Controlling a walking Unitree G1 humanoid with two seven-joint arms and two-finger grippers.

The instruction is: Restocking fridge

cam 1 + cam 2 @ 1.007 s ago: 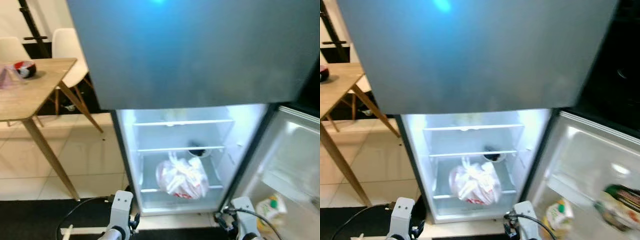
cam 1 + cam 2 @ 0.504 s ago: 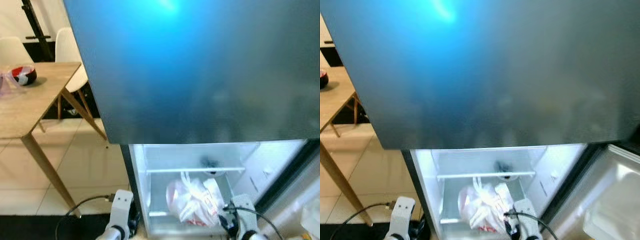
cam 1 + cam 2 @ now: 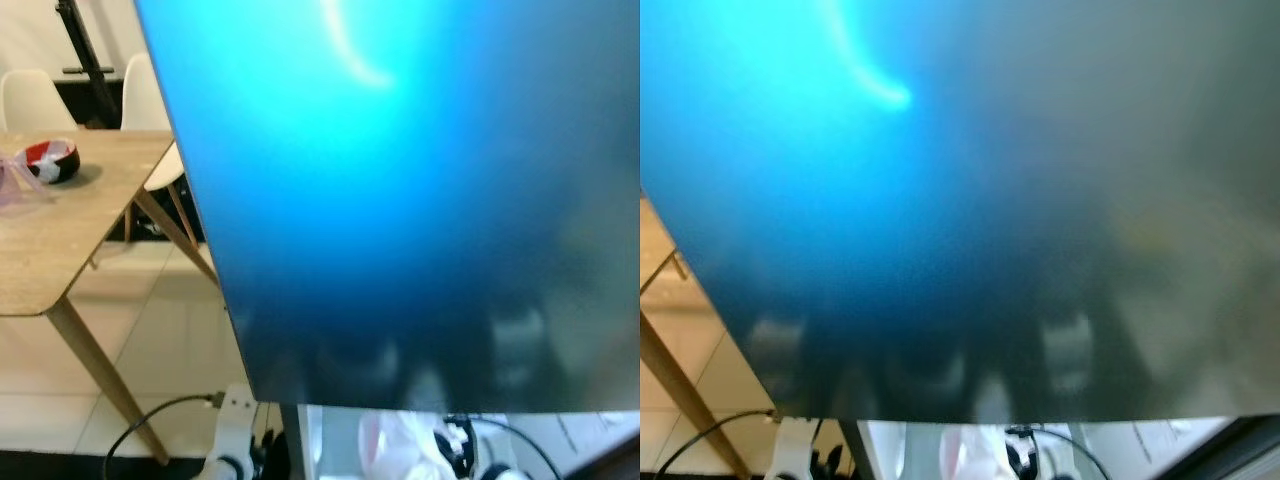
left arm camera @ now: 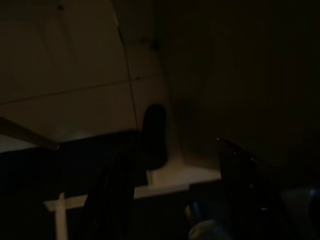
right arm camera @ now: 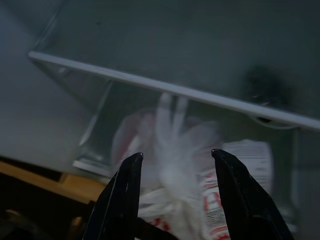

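Fridge (image 3: 430, 200) looms close, its upper door filling the frame's centre.
Right claw (image 5: 175, 165), fingers apart, points at the bagged groceries (image 5: 200, 165) shelved inside; left claw's (image 4: 185, 165) spread is too dark to tell.

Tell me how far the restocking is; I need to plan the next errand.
Done: a white plastic bag already lies in the open fridge, under a glass shelf. In hand: nothing; the right gripper points at the bag, open and empty, and the left gripper hangs idle. What remains cannot be told.
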